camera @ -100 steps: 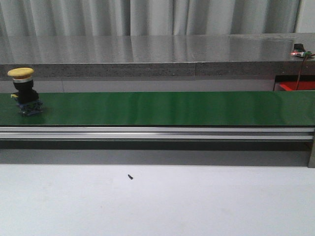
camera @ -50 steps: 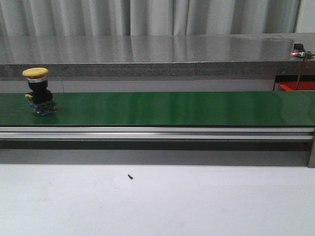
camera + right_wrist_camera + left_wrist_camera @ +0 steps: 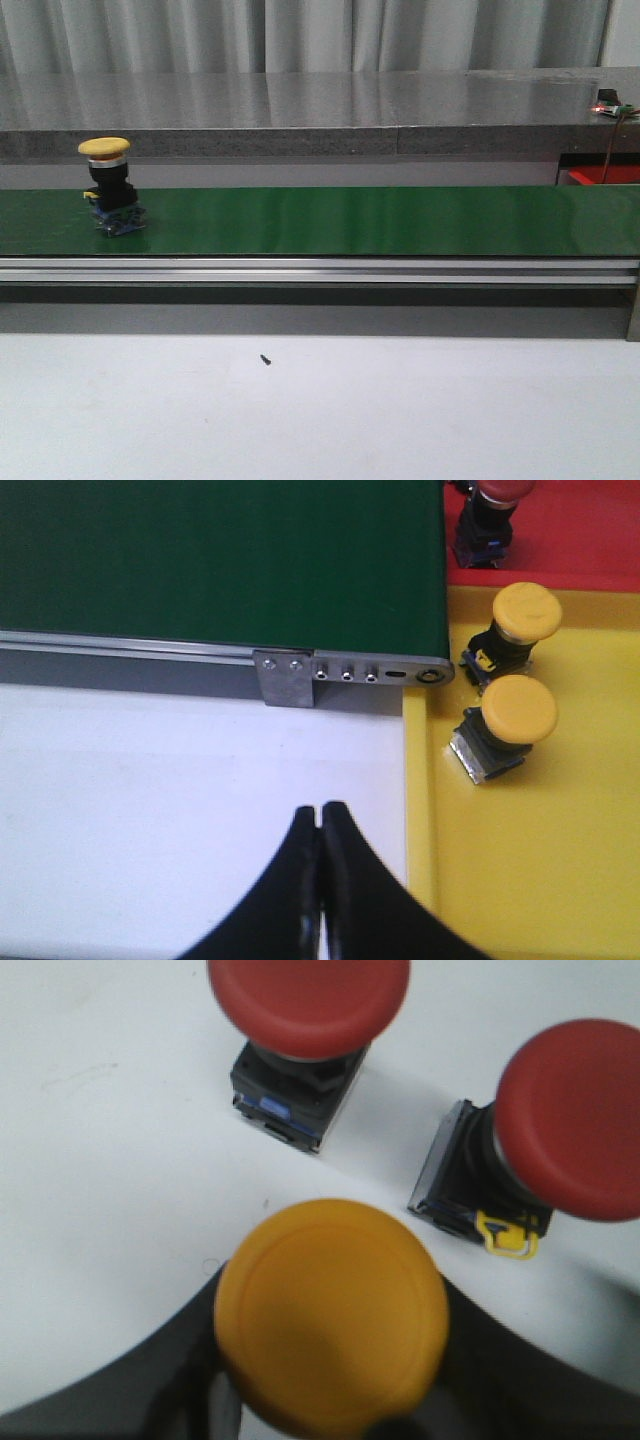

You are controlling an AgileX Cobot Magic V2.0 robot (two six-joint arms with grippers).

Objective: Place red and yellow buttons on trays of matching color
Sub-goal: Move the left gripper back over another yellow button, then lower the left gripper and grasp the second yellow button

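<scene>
- The green conveyor belt (image 3: pixel 350 220) carries a yellow button (image 3: pixel 112 185) at its left part; it could pass the yellow tray (image 3: pixel 520 830) unpicked.
- The right gripper (image 3: pixel 320 825) is closed and empty, so a late opening may knock it.
- The left gripper (image 3: pixel 330 1430) holds another yellow button (image 3: pixel 330 1325) beside two red buttons (image 3: pixel 310 1000); its release could hit them.

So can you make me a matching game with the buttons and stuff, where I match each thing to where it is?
Things
1. yellow button in the front view
2. two yellow buttons in the right wrist view
3. right pincer
4. button with a red cap in the right wrist view

Places
A. over the white table, jaws closed
B. standing on the green belt, toward its left end
C. on the red tray
D. on the yellow tray

Pairs: 1-B, 2-D, 3-A, 4-C
</scene>
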